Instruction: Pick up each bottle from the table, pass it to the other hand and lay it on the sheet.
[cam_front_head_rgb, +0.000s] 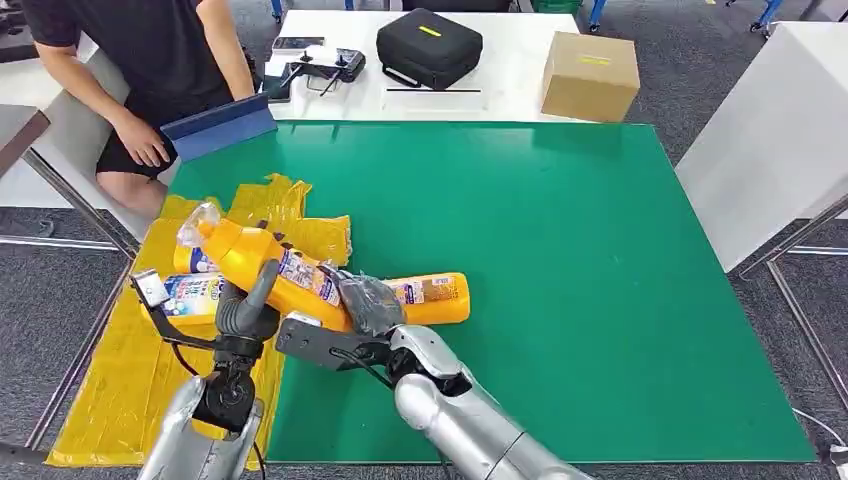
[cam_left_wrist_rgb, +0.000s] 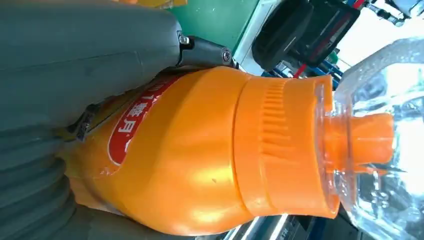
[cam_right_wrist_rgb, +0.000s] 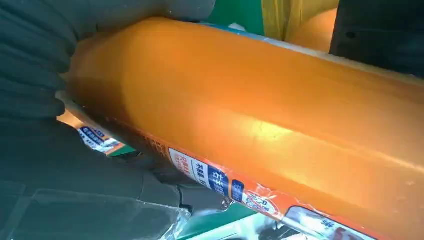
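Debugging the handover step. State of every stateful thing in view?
orange bottle: capped, tilted, held by both hands.
second bottle: lying on the green mat.
third bottle: lying on the yellow sheet.
left hand: grips orange bottle.
right hand: grips orange bottle.
black case: closed.
cardboard box: closed.

Both my hands meet at the bench's (cam_front_head_rgb: 600, 300) near left: my left robot hand (cam_front_head_rgb: 245, 310) and my right robot hand (cam_front_head_rgb: 365, 303) grip one bottle (cam_front_head_rgb: 265, 265) between them, above the sheet's (cam_front_head_rgb: 120, 390) edge. A second bottle (cam_front_head_rgb: 435, 296) lies just right of my right hand, a third (cam_front_head_rgb: 190, 292) on the sheet behind my left. A person (cam_front_head_rgb: 150, 70) sits beyond the far left corner.
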